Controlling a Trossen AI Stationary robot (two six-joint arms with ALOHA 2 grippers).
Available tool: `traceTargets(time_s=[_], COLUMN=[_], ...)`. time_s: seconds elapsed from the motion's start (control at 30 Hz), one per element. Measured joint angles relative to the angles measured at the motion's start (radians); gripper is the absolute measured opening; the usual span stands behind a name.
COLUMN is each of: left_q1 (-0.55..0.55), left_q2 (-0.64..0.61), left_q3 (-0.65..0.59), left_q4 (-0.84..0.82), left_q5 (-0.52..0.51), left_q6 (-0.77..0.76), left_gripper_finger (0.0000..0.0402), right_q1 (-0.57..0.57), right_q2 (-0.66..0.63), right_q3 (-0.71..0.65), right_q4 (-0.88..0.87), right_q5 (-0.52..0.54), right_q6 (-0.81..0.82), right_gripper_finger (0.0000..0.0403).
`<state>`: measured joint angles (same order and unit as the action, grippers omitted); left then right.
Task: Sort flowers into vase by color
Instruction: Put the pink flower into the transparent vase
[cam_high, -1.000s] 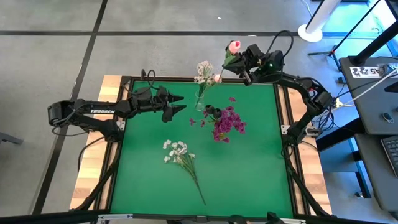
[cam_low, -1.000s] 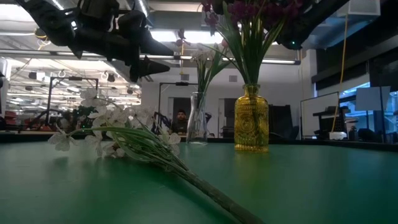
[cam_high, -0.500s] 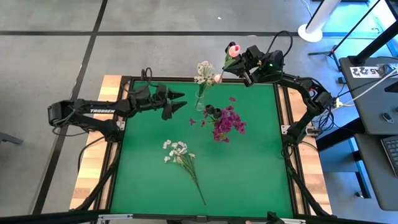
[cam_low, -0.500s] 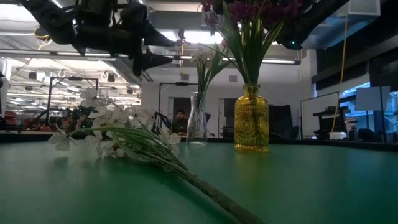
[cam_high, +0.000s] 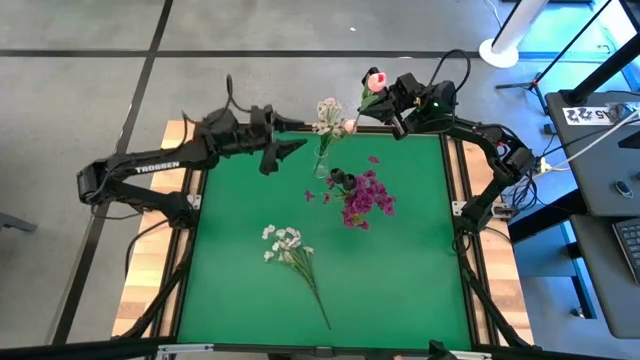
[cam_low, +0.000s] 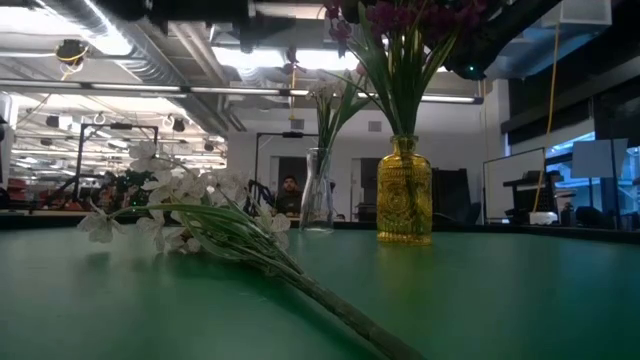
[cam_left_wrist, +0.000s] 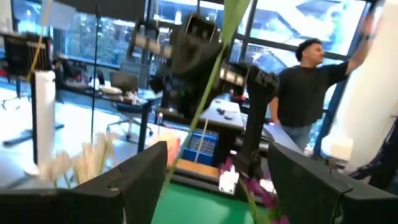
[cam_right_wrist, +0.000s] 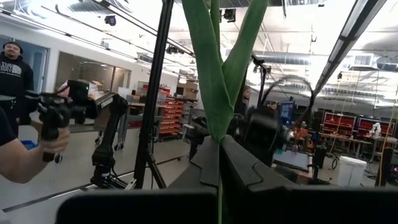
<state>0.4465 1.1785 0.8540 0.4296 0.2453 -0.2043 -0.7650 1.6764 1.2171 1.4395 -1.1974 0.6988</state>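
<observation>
Left gripper (cam_high: 293, 143), jaws apart, has swung up toward the clear vase (cam_high: 322, 160). Right gripper (cam_high: 384, 104) stays clamped on the pink flower (cam_high: 376, 77); handover looks near.

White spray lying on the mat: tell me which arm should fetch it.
Left. Its pincer is open and empty, while the right pincer is shut on the pink flower above the far edge. The white spray lies left of centre.

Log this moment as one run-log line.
right pincer: shut on pink flower, raised by table's far edge | left pincer: open, near clear vase | magenta flowers: in amber vase | white spray: lying on mat
</observation>
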Motion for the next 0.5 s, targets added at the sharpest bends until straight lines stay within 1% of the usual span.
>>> traceTargets(time_s=[0.13,0.23,0.33,0.4,0.5], left_q1=[-0.004,-0.005,-0.002,0.010,0.056], left_q2=[0.031,0.067,0.107,0.133,0.157], left_q3=[0.111,0.164,0.190,0.208,0.266], left_q4=[-0.103,-0.122,-0.122,-0.129,-0.128], left_q5=[-0.006,0.001,0.002,-0.047,-0.167], left_q6=[0.056,0.059,0.086,0.118,0.144], left_gripper_finger=[0.0273,0.0273,0.0273,0.0273,0.0273], right_q1=[0.000,0.000,0.000,0.000,0.000], right_q2=[0.000,0.000,0.000,0.000,0.000], right_q3=[0.000,0.000,0.000,0.000,0.000], right_q4=[0.000,0.000,0.000,-0.001,-0.001], right_q5=[0.000,0.000,0.000,0.000,-0.006], right_q6=[0.001,0.003,0.003,0.004,0.008], right_gripper_finger=[0.0000,0.0000,0.0000,0.0000,0.0000])
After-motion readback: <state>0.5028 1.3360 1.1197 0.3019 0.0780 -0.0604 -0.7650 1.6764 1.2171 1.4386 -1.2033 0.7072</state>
